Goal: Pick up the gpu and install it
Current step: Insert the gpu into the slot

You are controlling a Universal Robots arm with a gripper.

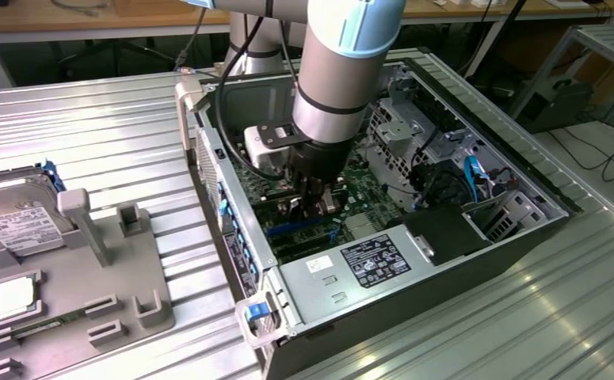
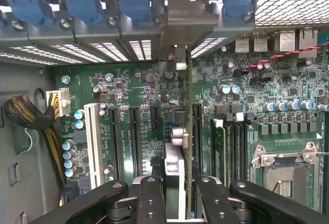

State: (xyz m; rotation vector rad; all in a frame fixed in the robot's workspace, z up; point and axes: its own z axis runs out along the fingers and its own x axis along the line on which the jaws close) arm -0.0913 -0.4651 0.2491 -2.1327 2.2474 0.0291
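Ribbed metal table [image 1: 95, 119] in a lab room; desks along the upper frame edge. One open PC case [image 1: 497, 261] at centre, one hard drive [image 1: 11, 218] and one grey fixture [image 1: 106, 301] at lower left. One gripper [image 2: 177, 193] clenched on the gpu [image 2: 175, 167], held edge-on over the motherboard [image 2: 139, 90] slots. Card's lower edge hidden.

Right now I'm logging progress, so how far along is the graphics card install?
Done: the card is off the table and inside the open computer case. In hand: the gripper is shut on the card, holding it edge-on above the motherboard, beside the slots. Left: whether it is seated cannot be told.
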